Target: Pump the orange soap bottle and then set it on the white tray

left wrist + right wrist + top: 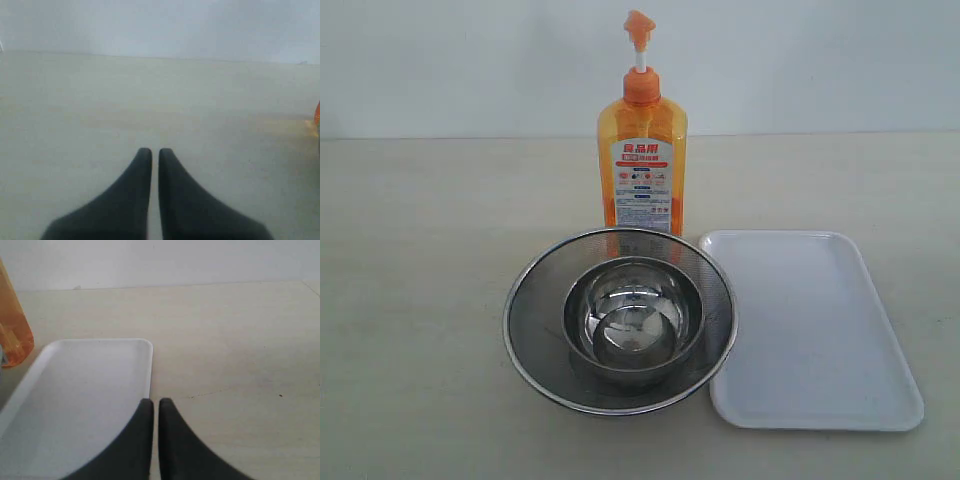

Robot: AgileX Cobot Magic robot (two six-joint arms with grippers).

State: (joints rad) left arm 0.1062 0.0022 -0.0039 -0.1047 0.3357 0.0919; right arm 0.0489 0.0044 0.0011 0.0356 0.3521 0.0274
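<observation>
Hanging empty with its tips pressed together, the right pincer point(151, 402) sits near the rim of the white tray point(85, 390). Beyond the tray's far left corner stands the orange soap bottle point(12, 325). The left pincer point(151, 151), likewise closed on nothing, catches only a sliver of orange at the edge of its view. The bottle stands upright at the far middle of the worktop point(420, 300), behind the strainer point(535, 330), with its long axis vertical and the pump head on top. The right arm looks the nearer one.

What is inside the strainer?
A steel bowl sits upright in the strainer and looks empty. The mesh under the bowl is covered, so anything beneath it cannot be seen.
</observation>
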